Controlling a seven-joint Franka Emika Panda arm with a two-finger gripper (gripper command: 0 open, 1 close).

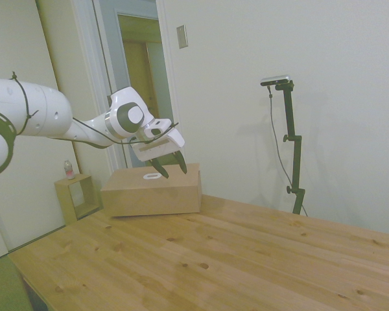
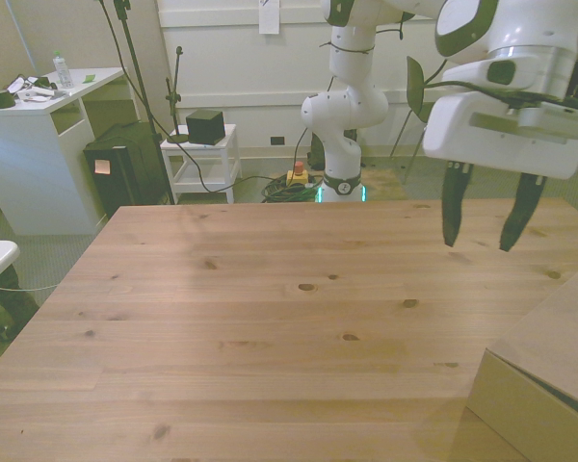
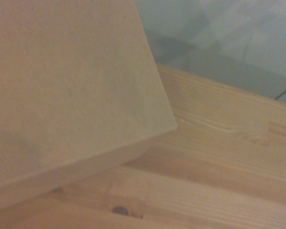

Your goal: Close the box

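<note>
The tan cardboard box point(image 1: 152, 192) lies on the wooden table point(image 1: 233, 259) with its lid flat on top and a small white oval mark point(image 1: 149, 175) showing. In the front view only its corner point(image 2: 549, 375) shows at the lower right. The wrist view is filled with the box's lid point(image 3: 62, 86) and one corner over the table boards. My gripper point(image 1: 171, 166) hovers just above the box's top, near the far end, with its dark fingers point(image 2: 451, 204) spread apart and nothing between them; in the front view my gripper point(image 2: 485, 218) hangs above the table's right side.
A small open wooden cube shelf point(image 1: 74, 196) with a bottle point(image 1: 69, 169) on top stands on the floor behind the box. Past the table in the front view are a white desk point(image 2: 39, 144) and a small white cart point(image 2: 200, 159).
</note>
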